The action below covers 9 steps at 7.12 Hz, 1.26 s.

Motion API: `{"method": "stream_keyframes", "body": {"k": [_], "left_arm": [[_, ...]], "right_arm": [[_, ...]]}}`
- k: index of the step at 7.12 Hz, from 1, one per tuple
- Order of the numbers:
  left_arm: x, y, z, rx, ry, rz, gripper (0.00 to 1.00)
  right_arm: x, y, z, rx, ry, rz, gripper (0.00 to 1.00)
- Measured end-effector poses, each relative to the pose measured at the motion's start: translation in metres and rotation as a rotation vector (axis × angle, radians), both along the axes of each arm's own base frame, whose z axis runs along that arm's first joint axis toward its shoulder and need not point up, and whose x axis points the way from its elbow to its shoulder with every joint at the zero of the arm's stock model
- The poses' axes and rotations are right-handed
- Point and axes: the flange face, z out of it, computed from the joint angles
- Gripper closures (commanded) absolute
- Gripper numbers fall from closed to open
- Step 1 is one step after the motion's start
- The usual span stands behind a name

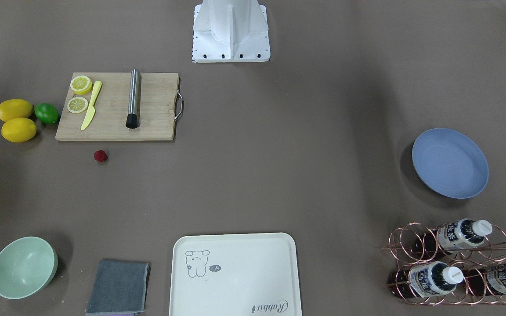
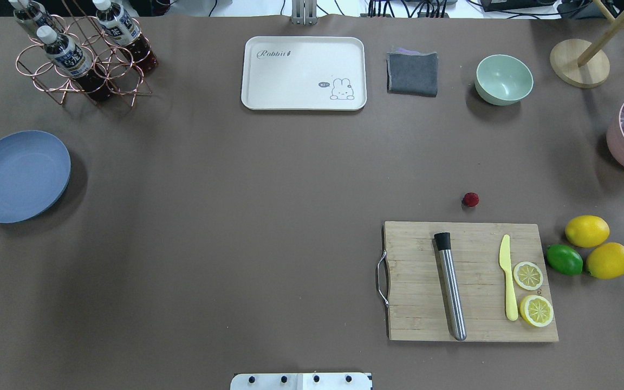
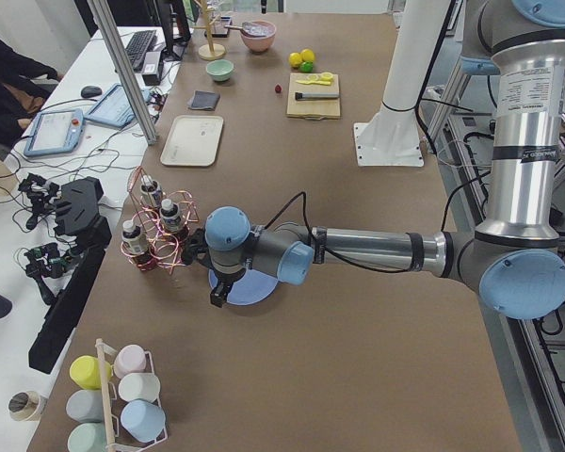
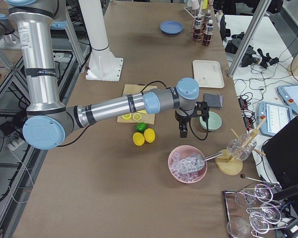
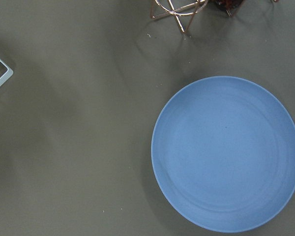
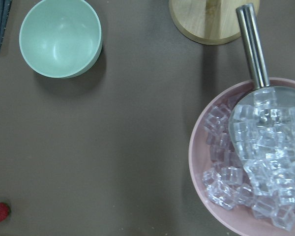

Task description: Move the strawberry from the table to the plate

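We locate the strawberry [image 2: 470,199] on the table [image 2: 236,216], on the robot's right side, near the far long edge of the board [image 2: 469,281] but not touching it. The board carries a steel muddler [image 2: 450,284], a yellow knife [image 2: 508,284] and two lemon slices [image 2: 532,292]. Two lemons [image 2: 596,246] and a lime [image 2: 564,259] lie just beside the board's outer end. The plate [image 2: 18,176] sits on the robot's left side, well apart from the strawberry and near the bottle rack [image 2: 82,59]. We see the left gripper [image 3: 217,294] only in the left side view, hanging fingers-down over the near edge of the plate; we cannot tell how far its jaws stand apart. Its wrist camera looks straight down on the plate and one corner of the rack. We see the right gripper [image 4: 183,130] only in the right side view, hanging fingers-down above the table between the green bowl [image 4: 210,120] and the pink ice bowl [image 4: 187,163]; we cannot tell its jaw opening either. Its wrist camera shows the strawberry at the lower left corner of its view, with the green bowl at upper left and the ice bowl at right.
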Motion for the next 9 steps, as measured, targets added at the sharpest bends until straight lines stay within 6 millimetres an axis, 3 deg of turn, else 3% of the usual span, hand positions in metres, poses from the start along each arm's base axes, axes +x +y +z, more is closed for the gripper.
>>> {"method": "stream_keyframes", "body": {"k": [2,4,7,9], "left_arm": [[0.021,-0.028,0.007,-0.028,0.003,-0.039,0.02],[0.056,-0.042,0.019,-0.011,-0.063,-0.041,0.02],[0.131,-0.034,0.058,0.005,-0.083,-0.075,0.02],[0.142,-0.029,0.071,0.000,-0.083,-0.077,0.02]], "right_arm": [[-0.049,0.001,-0.015,-0.035,-0.029,0.057,0.00],[-0.088,0.007,-0.027,-0.061,-0.021,0.080,0.00],[-0.124,0.012,-0.040,-0.093,-0.011,0.095,0.00],[-0.148,0.013,-0.051,-0.111,-0.004,0.109,0.00]]}}
